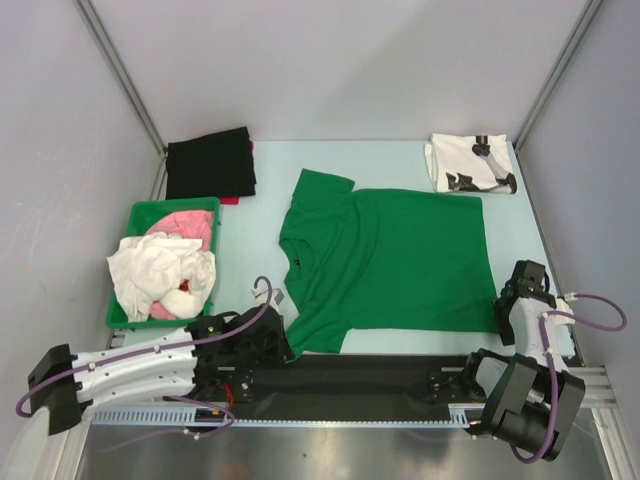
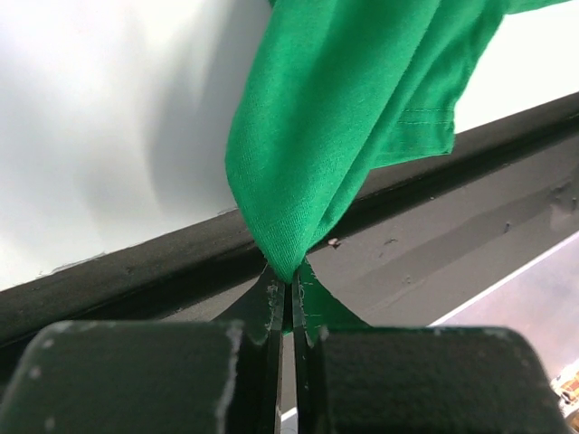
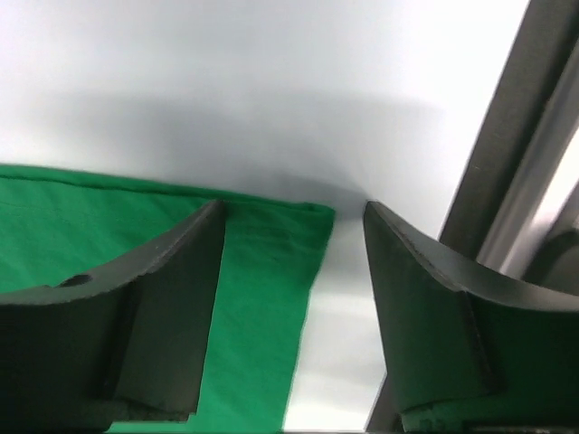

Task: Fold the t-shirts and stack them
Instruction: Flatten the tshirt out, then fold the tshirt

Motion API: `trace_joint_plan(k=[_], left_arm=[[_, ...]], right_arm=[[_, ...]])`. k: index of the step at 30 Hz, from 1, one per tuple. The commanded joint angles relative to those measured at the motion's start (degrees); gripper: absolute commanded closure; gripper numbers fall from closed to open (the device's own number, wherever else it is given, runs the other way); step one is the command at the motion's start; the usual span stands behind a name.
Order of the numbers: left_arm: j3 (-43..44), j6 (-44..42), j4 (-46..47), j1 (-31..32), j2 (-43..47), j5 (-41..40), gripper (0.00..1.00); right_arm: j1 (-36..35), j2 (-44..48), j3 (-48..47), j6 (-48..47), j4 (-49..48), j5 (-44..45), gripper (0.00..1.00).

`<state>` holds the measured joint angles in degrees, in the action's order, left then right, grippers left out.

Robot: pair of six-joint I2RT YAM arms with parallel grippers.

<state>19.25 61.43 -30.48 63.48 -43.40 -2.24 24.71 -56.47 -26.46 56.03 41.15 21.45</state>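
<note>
Green t-shirt [image 1: 400, 260] laid flat on surface [image 1: 350, 160], near sleeve pinched by left end effector [image 2: 291, 287]. Right end effector [image 3: 294, 217] spread over its hem corner. Green bin [image 1: 175, 207] filled with white cloth [image 1: 160, 270] and pink cloth [image 1: 185, 225], possibly shirts.

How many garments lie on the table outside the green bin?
3: green t-shirt spread mid-table, black one folded far left, white printed one folded far right. Red sliver under the black may be another.
</note>
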Motion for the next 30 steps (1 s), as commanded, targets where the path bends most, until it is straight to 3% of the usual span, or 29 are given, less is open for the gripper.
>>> trace_joint_plan(k=[1,7,12,13,14,20,30], left_arm=[[2.2,-0.3,1.3,-0.2,-0.7,0.4,1.00],[1.8,-0.3,1.5,-0.2,-0.5,0.2,1.00],[1.7,-0.2,1.6,-0.2,-0.5,0.2,0.99],[1.8,-0.2,1.6,-0.2,-0.3,0.2,1.00],[2.0,-0.2,1.6,-0.2,0.0,0.1,1.00],[4.6,-0.1,-0.6,-0.2,2.3,0.0,1.00],[10.1,1.8,-5.7,-0.2,5.9,1.3,1.00]], right_arm=[[0.3,-0.3,2.4,-1.4,-5.2,-1.9,0.34],[0.3,-0.7,3.3,-2.6,-7.4,-3.6,0.49],[0.3,-0.8,3.2,-3.4,-7.9,-5.0,0.80],[0.4,-0.6,3.3,-4.2,-8.2,-5.5,0.94],[0.4,0.1,3.2,-4.4,-8.1,-5.8,1.00],[0.6,6.6,-1.4,-5.2,-0.8,-10.8,1.00],[2.8,19.5,-18.1,-7.9,18.0,-8.0,1.00]])
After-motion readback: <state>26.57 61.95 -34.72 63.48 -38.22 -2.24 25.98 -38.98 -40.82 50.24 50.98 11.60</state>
